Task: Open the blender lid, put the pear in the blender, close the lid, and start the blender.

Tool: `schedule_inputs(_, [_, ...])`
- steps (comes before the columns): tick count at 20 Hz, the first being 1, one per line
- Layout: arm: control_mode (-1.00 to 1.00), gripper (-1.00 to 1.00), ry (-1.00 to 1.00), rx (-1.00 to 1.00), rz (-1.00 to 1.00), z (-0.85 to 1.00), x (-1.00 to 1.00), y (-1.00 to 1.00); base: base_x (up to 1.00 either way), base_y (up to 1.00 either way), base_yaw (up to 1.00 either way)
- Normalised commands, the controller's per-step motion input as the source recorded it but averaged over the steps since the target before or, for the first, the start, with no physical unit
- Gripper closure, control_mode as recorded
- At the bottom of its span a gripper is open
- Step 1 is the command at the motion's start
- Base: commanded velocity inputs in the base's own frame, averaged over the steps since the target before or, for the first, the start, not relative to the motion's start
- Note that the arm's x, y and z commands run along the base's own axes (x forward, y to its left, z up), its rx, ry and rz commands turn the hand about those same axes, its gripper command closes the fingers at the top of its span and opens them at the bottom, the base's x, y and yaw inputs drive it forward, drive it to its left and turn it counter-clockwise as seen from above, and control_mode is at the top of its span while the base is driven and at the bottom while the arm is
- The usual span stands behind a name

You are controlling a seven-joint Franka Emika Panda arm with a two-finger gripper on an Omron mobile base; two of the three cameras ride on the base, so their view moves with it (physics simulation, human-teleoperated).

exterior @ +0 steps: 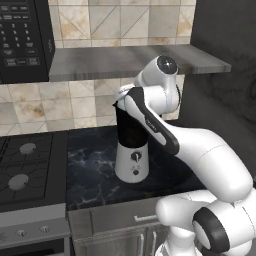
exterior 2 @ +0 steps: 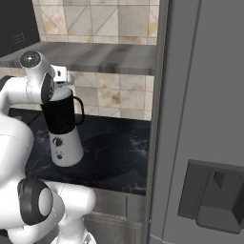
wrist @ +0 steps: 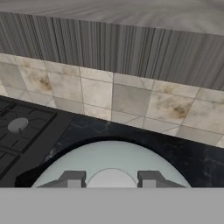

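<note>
Pale blender lid [wrist: 111, 164] on jar, cut off | gripper [wrist: 111, 179] closed on its knob [wrist: 111, 178]

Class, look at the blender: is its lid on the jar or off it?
On. The pale blender lid caps the dark jar; in the hand view the tool is shut on its central knob.

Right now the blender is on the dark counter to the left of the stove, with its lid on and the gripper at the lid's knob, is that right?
Not quite. The blender stands on the dark counter to the right of the stove, as the left base view shows. The rest holds: the lid is on, and the gripper has its fingers on either side of the lid's knob.
</note>
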Motion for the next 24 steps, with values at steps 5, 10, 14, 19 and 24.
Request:
schedule_inputs(5, [-1.0,-1.0,0.0,0.0,0.0,-0.19,0.0,0.0,0.0,0.0,0.0])
schedule_inputs(10, [-1.0,-1.0,0.0,0.0,0.0,-0.05,0.0,0.0,0.0,0.0,0.0])
schedule_inputs(14, [-1.0,-1.0,0.0,0.0,0.0,0.0,0.0,-0.03,0.0,0.0,0.0])
schedule_inputs(19, [-1.0,-1.0,0.0,0.0,0.0,0.03,0.0,-0.01,0.0,0.0,0.0])
schedule_inputs(24, [-1.0,-1.0,-0.02,0.0,0.0,0.24,-0.19,-0.01,0.0,0.0,0.0])
